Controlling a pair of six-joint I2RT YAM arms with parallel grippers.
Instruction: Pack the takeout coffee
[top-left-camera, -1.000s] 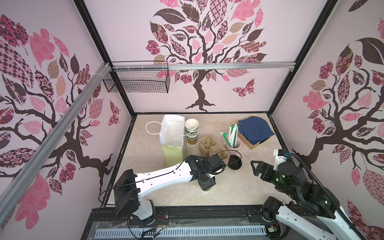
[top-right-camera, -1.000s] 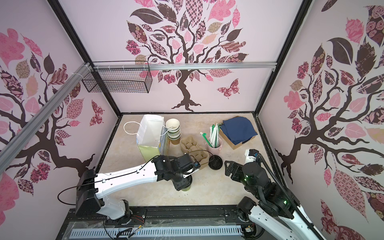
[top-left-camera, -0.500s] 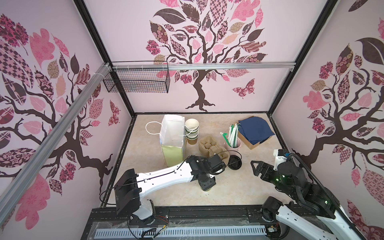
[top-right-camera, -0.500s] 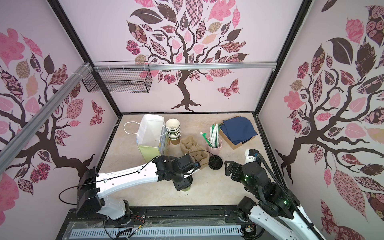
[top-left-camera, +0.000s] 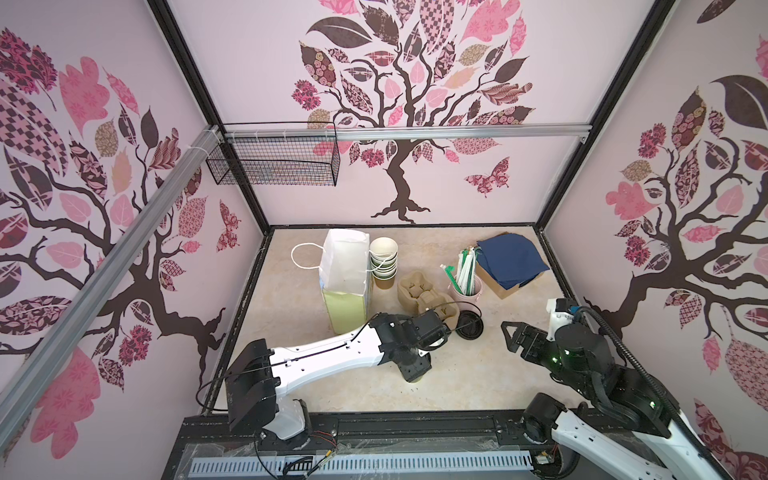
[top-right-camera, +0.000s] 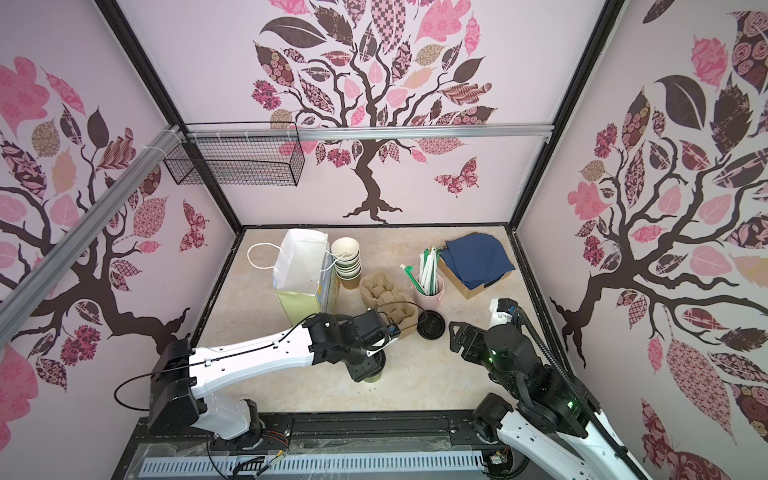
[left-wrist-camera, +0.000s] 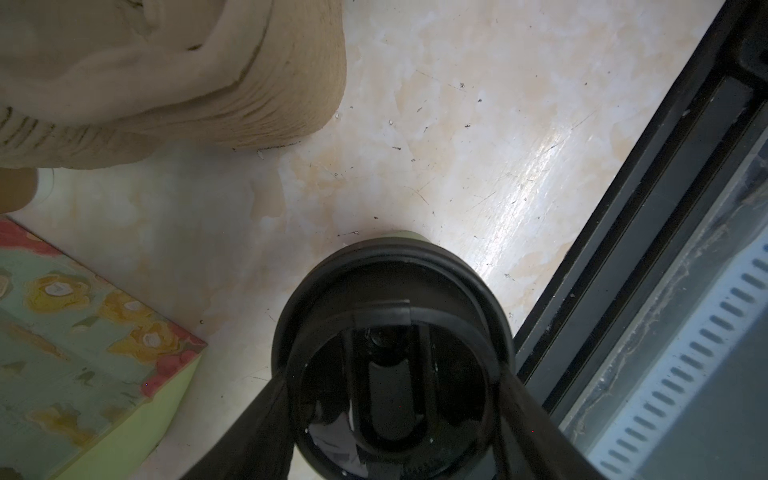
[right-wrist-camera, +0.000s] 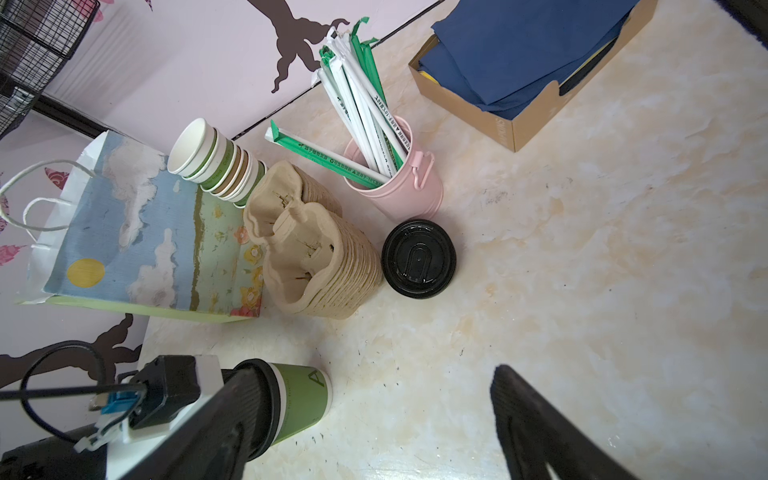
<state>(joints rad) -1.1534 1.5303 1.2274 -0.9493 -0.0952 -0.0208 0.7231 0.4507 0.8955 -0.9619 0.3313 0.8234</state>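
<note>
We list the takeout coffee (right-wrist-camera: 303, 399): matt paper, glossy plastic lid (left-wrist-camera: 390, 286). Carriers (right-wrist-camera: 316, 257): rough pulp; bench (right-wrist-camera: 582, 291): smooth, shiny.

Green-sided, black-lidded takeout coffee (right-wrist-camera: 303, 401), standing upright on the table (right-wrist-camera: 582, 291), near the carrier stack (right-wrist-camera: 324, 266).

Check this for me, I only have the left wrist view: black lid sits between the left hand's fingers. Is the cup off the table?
Observer: No. The green cup has its base on the table.
Operator: Right hand in the way?
Observer: No. The right hand is open and empty, well apart from the cup.
Operator: Bag ready?
Observer: The bag stands upright with its mouth open upward, next to the stack of cups.
</note>
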